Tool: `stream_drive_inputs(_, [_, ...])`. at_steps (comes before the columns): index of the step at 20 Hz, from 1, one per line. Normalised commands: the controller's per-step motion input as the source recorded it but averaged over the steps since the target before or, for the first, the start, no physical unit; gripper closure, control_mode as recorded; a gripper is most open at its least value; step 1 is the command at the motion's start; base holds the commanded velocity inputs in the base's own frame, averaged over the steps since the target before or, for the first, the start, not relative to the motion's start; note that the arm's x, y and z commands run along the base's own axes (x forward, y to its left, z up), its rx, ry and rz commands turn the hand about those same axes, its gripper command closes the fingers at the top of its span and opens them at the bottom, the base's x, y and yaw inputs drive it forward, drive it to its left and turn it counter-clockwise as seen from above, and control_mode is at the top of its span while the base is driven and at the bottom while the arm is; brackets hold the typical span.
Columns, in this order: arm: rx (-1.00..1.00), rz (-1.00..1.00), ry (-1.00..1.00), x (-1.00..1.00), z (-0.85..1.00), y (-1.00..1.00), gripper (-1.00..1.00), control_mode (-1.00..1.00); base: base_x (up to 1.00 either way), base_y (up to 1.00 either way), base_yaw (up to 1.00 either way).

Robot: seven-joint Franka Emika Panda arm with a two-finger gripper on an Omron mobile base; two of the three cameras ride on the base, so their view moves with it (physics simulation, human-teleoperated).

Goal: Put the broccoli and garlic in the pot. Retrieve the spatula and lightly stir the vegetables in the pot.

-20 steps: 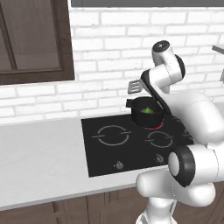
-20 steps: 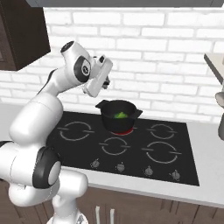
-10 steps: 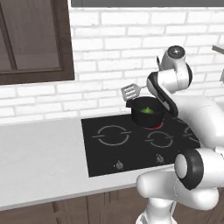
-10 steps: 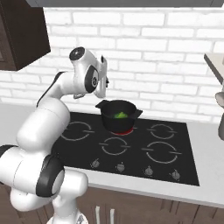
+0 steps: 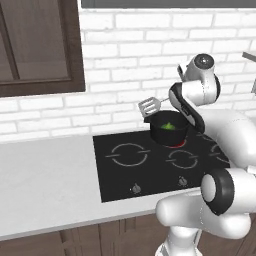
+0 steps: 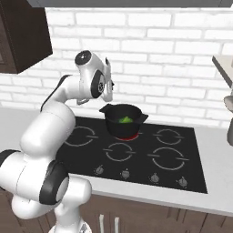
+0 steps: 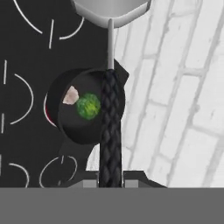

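Spatula (image 5: 148, 106): clamped by its handle in my closed end effector (image 7: 110, 181), head at frame centre. Broccoli (image 7: 89, 106) and garlic (image 7: 71, 95): inside pot (image 5: 169, 128), centre-right, on the hob (image 5: 150, 170).

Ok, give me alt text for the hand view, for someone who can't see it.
Seen from above, the spatula, held in the shut fingers, reaches over a black pot holding the broccoli and garlic. The pot sits on a black cooktop beside a white brick wall.
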Motion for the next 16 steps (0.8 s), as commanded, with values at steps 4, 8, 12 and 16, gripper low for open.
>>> stream_drive_inputs(4, [-0.18, 0.26, 0.14, 0.33, 0.02, 0.00, 1.00, -1.00, 0.00, 0.00, 0.00])
stream_drive_inputs(8, [-0.19, 0.20, 0.22, 0.18, 0.01, 0.09, 1.00, -1.00, 0.00, 0.00, 0.00])
stream_drive_inputs(12, [-0.18, 0.09, 0.04, 0.00, 0.11, 0.19, 1.00, -1.00, 0.00, 0.00, 0.00])
stream_drive_inputs(16, [-0.14, 0.02, -0.02, 0.02, 0.22, 0.03, 1.00, -1.00, 0.00, 0.00, 0.00])
